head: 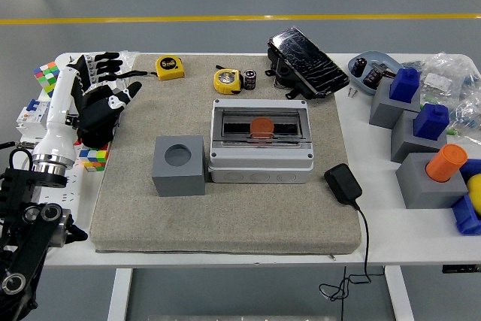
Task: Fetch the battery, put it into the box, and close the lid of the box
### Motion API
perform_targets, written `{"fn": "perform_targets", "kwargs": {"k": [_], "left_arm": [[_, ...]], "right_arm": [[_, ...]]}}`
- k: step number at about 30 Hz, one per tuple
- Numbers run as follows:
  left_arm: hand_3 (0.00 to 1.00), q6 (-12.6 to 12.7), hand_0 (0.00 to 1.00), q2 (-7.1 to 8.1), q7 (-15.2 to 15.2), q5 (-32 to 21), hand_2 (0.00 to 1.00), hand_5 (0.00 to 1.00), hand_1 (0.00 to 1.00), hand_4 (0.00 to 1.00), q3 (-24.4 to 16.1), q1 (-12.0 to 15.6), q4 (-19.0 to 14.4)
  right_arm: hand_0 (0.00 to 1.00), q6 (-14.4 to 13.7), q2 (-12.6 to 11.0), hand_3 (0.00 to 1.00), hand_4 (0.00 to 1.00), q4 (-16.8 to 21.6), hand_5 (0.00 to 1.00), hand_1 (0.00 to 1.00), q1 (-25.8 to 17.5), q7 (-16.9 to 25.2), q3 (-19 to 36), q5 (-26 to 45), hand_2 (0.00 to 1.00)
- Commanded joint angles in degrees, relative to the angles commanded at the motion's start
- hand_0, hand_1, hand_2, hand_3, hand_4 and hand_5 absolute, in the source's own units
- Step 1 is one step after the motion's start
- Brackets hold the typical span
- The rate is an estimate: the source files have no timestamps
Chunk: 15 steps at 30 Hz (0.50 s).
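The battery [249, 79], a small black cylinder, lies at the far side of the grey mat beside a yellow tape measure [227, 80]. In the middle of the mat stands the grey box [261, 157], its top window uncovered, with an orange round object [262, 125] inside. A dark lid-like cover [307, 52] lies tilted behind the box, apart from it. My left hand [104, 99] hovers over the mat's left edge, black fingers spread and holding nothing, far from the battery. The right arm is out of sight.
A grey cube with a round hole [179, 165] stands left of the box. Also here: a second tape measure [170, 67], a black adapter with cable [343, 183], colour cubes [95, 157] at left, and grey blocks with blue and orange pieces [431, 168] at right.
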Motion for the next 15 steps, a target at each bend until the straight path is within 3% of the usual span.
{"fn": "perform_targets", "kwargs": {"k": [15], "left_arm": [[0.644,0.04,0.558,0.37,-0.07,0.11,0.620,0.248,0.642,0.916,-0.38,-0.87,-0.32]], "right_arm": [[0.640,0.12,-0.32,0.606,0.998,0.00,0.585,0.665,1.03,-0.06,-0.71,-0.10,0.674]]}}
